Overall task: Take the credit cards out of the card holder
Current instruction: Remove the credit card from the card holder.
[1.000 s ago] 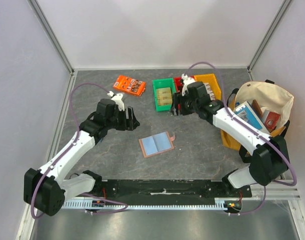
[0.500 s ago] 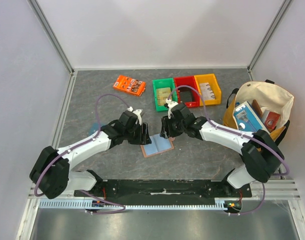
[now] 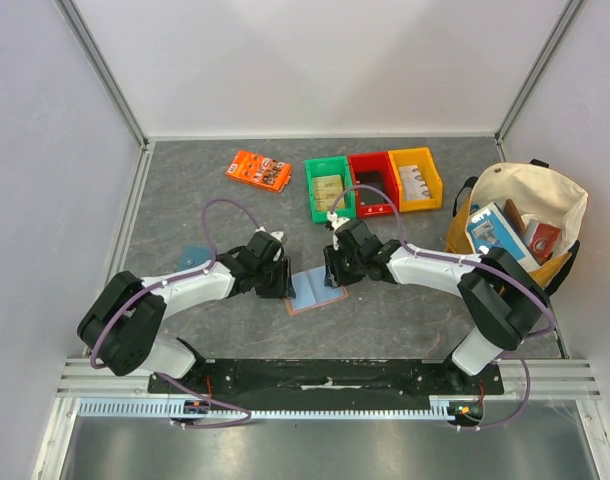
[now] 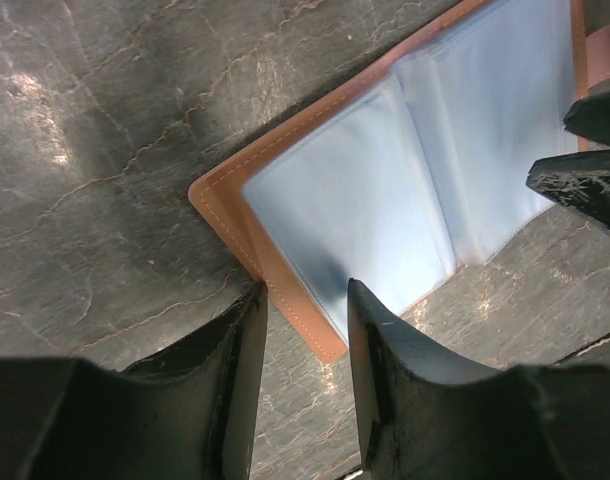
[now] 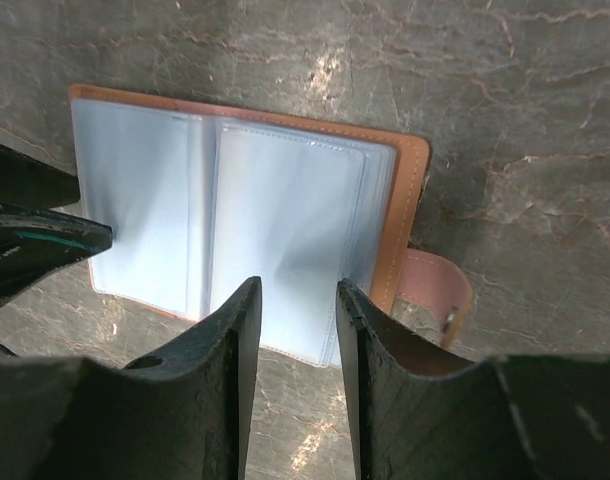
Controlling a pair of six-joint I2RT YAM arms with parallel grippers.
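Card holder (image 3: 314, 292) — tan stitched leather, glossy blue sleeves | left jaws ajar | right jaws ajar

A dark grey, marbled worktop (image 3: 185, 200) carries everything here. At its far side, left of the middle, an orange packet (image 3: 258, 170) lies flat and at a slant. To its right three small open bins stand in a row, touching side by side: a green bin (image 3: 310, 190) with something tan inside, a red bin (image 3: 370, 158), and a yellow bin (image 3: 413, 152) with pale contents. Farther right, against the right edge, a cream cloth bag (image 3: 540, 190) with a yellow lower part gapes open. A blue-covered book (image 3: 490, 232) and a reddish one (image 3: 541, 240) sit in it. Near the left side lies a small pale blue flat item (image 3: 193, 256), too small to make out.
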